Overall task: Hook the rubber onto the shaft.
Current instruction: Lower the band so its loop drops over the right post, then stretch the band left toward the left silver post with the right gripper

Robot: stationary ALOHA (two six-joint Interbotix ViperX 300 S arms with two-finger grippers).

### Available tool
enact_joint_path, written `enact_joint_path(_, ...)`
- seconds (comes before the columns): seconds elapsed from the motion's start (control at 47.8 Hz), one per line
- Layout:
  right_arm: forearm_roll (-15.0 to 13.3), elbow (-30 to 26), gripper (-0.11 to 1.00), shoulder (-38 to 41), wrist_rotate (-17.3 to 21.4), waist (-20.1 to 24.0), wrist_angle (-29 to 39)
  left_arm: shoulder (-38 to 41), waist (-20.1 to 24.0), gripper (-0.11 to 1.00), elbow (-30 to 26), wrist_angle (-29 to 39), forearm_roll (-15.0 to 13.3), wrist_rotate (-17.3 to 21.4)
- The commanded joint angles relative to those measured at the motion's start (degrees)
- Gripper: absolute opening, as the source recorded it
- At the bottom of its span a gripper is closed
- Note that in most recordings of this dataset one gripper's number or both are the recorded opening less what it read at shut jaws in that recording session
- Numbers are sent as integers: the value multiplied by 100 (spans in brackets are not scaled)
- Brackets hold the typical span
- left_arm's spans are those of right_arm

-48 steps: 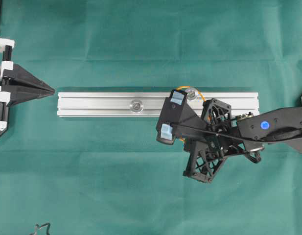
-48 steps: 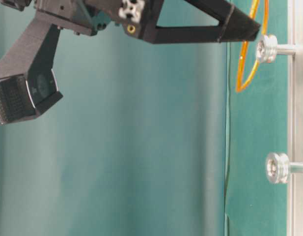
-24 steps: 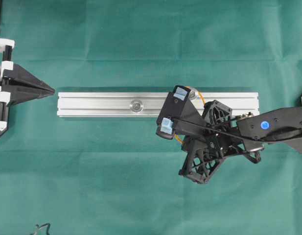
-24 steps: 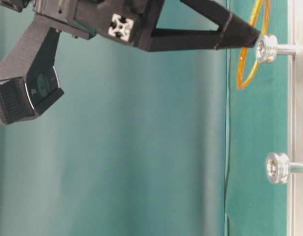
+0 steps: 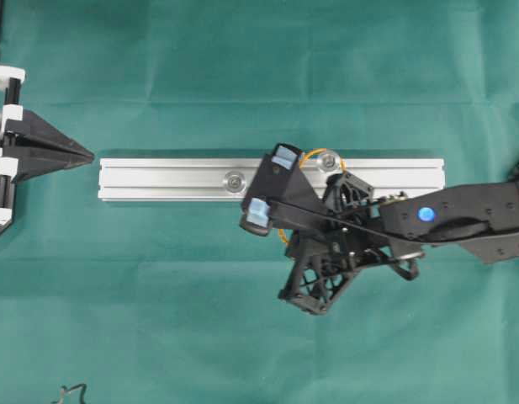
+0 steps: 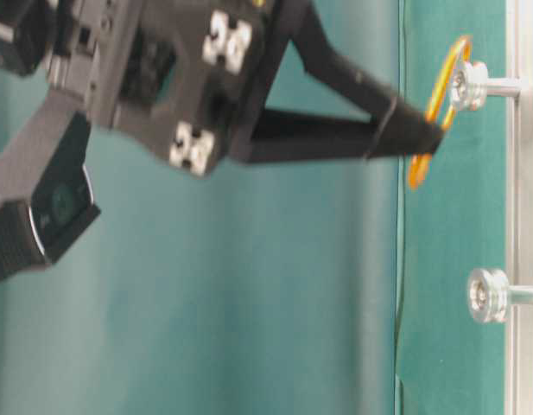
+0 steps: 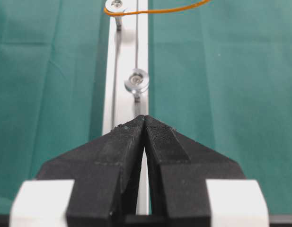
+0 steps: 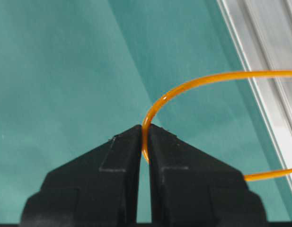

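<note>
- Right gripper [image 8: 146, 137]: fingers clamped on the rubber band [image 8: 193, 85], centre frame.
- Band's far end loops around the right-hand shaft [image 5: 330, 161] on the rail [image 5: 166, 178].
- Left gripper [image 7: 145, 124]: fingers together, holding nothing, far left.

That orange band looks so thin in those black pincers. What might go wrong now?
The right gripper pinches the rubber only at its very tip, so the band might slip out. It seems caught on one shaft by a thin margin, so it might pop off if pulled askew.
</note>
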Motion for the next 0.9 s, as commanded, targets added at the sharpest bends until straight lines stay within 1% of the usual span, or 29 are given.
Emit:
enact_joint_path(0.0,-9,-255,7,-9,9,-44,-35,44,-9,0,-185,-26,9,0)
enact_joint_path(0.188,-26,-448,7,158,9,-167,-44,44,-18,0,-185,-18,9,0)
enact_joint_path(0.46,-44,-589,7,299,9,-272,-44,44,-9,0,-185,-18,9,0)
enact_joint_path(0.627,-88,-650,7,360,9,-334,-158,35,-9,0,-185,-18,9,0)
enact_joint_path(0.878,-79,-756,7,475,9,-413,-308,44,-18,0,-185,-26,9,0)
